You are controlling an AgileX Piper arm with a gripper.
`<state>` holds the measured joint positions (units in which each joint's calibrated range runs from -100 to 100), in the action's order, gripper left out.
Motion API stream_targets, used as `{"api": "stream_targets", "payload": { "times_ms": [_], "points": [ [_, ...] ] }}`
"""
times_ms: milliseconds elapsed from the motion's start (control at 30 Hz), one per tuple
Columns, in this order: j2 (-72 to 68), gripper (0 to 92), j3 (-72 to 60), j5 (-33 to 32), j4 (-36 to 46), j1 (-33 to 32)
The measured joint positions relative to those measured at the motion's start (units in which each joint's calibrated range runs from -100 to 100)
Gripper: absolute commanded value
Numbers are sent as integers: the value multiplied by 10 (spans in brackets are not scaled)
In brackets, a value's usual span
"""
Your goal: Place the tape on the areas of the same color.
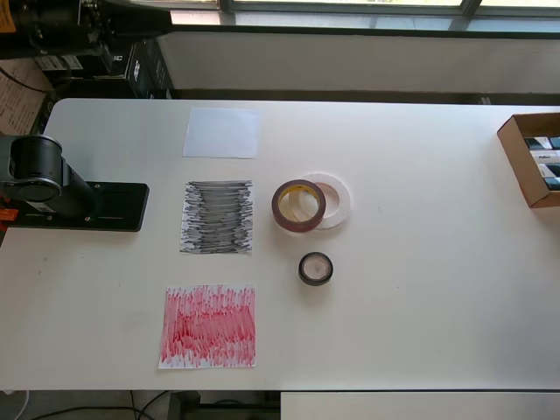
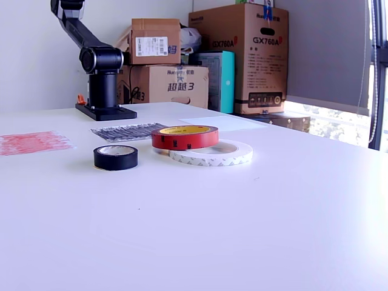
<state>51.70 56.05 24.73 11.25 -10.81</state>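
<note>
A dark red-brown tape ring (image 1: pixel 298 206) (image 2: pixel 185 137) lies on the white table, partly overlapping a flat white tape ring (image 1: pixel 336 200) (image 2: pixel 212 153). A smaller black tape ring (image 1: pixel 316 269) (image 2: pixel 116 157) lies just below them in the overhead view. Three paper sheets lie in a column to the overhead view's left: plain white (image 1: pixel 222 133) (image 2: pixel 218 122), scribbled black (image 1: pixel 217 217) (image 2: pixel 129 131), scribbled red (image 1: pixel 209 326) (image 2: pixel 33 142). The arm's base (image 1: pixel 39 179) (image 2: pixel 102 73) shows; the gripper is at the overhead view's top edge.
The arm's black base plate (image 1: pixel 96 206) sits at the overhead view's left edge of the table. An open cardboard box (image 1: pixel 532 157) stands at the table's right edge. Stacked cardboard boxes (image 2: pixel 239 54) stand behind the table in the exterior view.
</note>
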Motion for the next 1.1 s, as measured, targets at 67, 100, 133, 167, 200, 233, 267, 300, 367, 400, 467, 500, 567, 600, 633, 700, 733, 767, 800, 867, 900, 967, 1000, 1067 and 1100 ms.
{"api": "stream_targets", "payload": {
  "times_ms": [67, 100, 133, 167, 200, 233, 267, 300, 367, 400, 467, 500, 567, 600, 633, 700, 733, 767, 800, 867, 900, 967, 1000, 1067, 1100],
  "points": [
    [-59, 81, -46, -12, 6, 8],
    [-88, 81, -72, -20, 15, 15],
    [-111, 81, -97, -27, 25, 20],
    [-138, 81, -123, -36, 37, 29],
    [-165, 81, -149, -46, 50, 36],
    [-185, 81, -170, -54, 62, 41],
    [-211, 81, -197, -65, 76, 47],
    [-235, 81, -224, -76, 92, 53],
    [-282, 82, -270, -101, 132, 60],
    [-305, 82, -296, -114, 155, 62],
    [-345, 82, -342, -138, 206, 62],
    [-366, 82, -366, -149, 234, 62],
    [-403, 82, -412, -173, 289, 62],
    [-422, 82, -432, -185, 322, 62],
    [-441, 82, -451, -195, 357, 62],
    [-472, 82, -481, -213, 424, 62],
    [-488, 79, -496, -219, 458, 63],
    [-504, 77, -507, -224, 484, 65],
    [-518, 77, -518, -229, 516, 69],
    [-543, 81, -537, -234, 572, 76],
    [-555, 81, -544, -236, 598, 81],
    [-576, 81, -553, -236, 641, 90],
    [-587, 81, -555, -236, 661, 96],
    [-606, 81, -556, -236, 694, 104],
    [-614, 81, -556, -236, 709, 108]
  ]
}}
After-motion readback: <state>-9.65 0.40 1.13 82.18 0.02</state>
